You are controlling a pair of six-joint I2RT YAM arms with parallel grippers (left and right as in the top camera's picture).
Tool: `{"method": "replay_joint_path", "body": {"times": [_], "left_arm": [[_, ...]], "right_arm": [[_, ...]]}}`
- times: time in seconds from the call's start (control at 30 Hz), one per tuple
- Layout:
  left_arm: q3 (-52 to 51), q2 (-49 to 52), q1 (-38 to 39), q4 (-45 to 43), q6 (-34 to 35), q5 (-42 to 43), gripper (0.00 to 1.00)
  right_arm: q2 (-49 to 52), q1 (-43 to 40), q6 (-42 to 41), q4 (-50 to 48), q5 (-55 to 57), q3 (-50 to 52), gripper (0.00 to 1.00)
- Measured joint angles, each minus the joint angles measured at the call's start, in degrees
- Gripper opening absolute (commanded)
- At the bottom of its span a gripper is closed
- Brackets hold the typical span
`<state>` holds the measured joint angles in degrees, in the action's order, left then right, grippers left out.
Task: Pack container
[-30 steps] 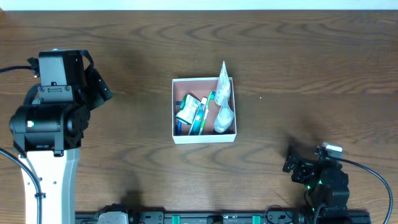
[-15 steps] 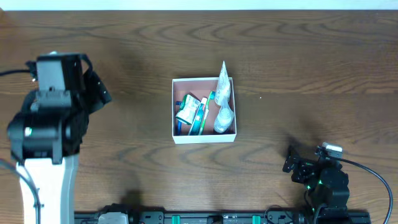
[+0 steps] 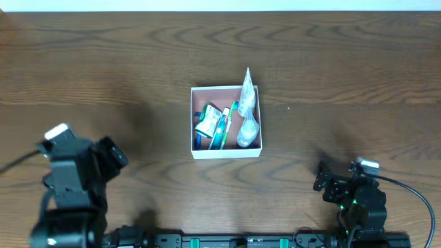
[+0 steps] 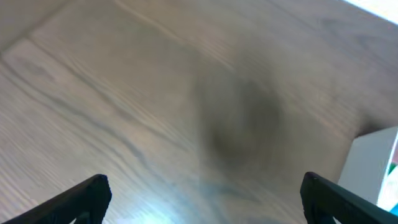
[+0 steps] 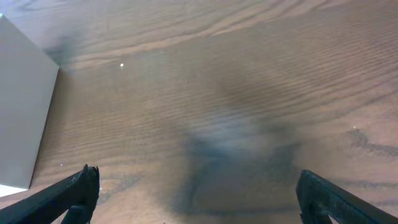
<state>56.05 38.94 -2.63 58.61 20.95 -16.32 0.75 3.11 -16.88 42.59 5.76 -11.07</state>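
Dark wood surface point(image 3: 344, 83), container point(image 3: 226, 153) at centre w/ toiletries inside. Left & right jaws spread wide, empty, both well apart from it. Risk, prob.: plastic bag point(image 3: 248, 110) poking past back wall, liable to snag or spill if container nudged.

You get no readable text in any view. Green-and-white packets point(image 3: 210, 124) in container point(image 3: 204, 100), centre of overhead frame, carry print too small for you to make out.
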Motion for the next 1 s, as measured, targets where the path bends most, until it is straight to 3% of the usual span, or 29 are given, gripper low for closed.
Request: {"method": "replay_joint_path", "body": {"times": [0.2, 0.47, 1.0], "left_arm": [[-14.78, -10.29, -1.62, -7.5, -0.17, 4.09, 0.98], [-27.32, -20.61, -1.77, -7.93, -0.2, 7.19, 0.98], [-40.87, -29.49, -1.75, -10.1, -0.2, 9.97, 0.98]], "right_arm": [[-0.04, 0.0, 0.0, 0.0, 0.0, 0.02, 0.99], [-0.07, 0.0, 0.0, 0.0, 0.0, 0.02, 0.99], [-0.07, 0.0, 0.0, 0.0, 0.0, 0.02, 0.99]]}}
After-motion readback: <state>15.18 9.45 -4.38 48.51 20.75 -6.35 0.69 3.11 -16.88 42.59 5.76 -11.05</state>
